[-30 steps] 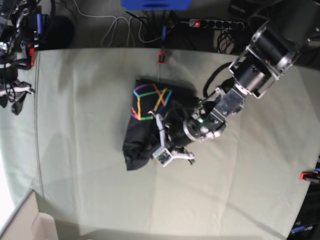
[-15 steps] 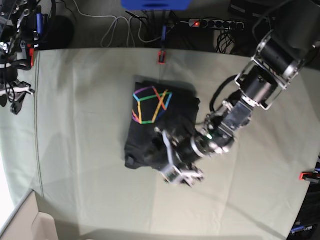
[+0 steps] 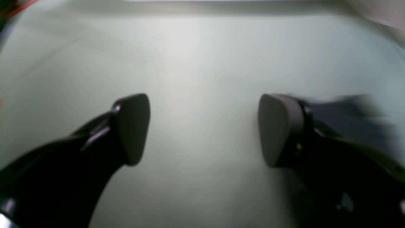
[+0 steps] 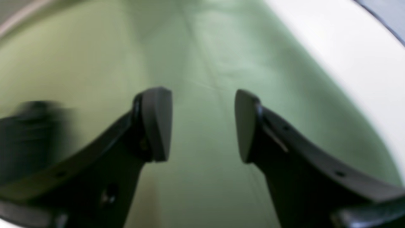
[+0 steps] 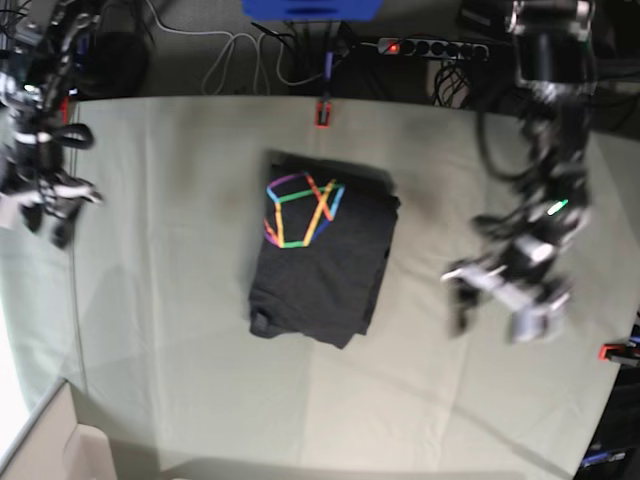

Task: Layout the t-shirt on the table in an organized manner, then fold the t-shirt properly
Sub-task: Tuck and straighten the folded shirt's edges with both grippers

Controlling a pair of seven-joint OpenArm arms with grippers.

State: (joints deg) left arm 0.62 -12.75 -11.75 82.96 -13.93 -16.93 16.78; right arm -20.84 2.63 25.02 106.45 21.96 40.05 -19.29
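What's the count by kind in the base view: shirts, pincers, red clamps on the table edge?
Folded charcoal-black fabric t-shirt with rainbow line print: 1
Black robot pincers, left pincer and right pincer, both open and empty: 2
Small red clamps at the pale grey-green cloth-draped table edge, far clamp, far-left clamp and right-edge clamp: 3
Total: 6

The table (image 5: 180,380) lies bare on every side of the shirt (image 5: 322,260), so a gripper could pass along any edge. The left gripper (image 5: 497,304) hangs well apart to one side, jaws wide and empty; the right gripper (image 5: 45,205) sits at the opposite edge (also empty). A red clamp (image 5: 323,113) stands at the far rim.
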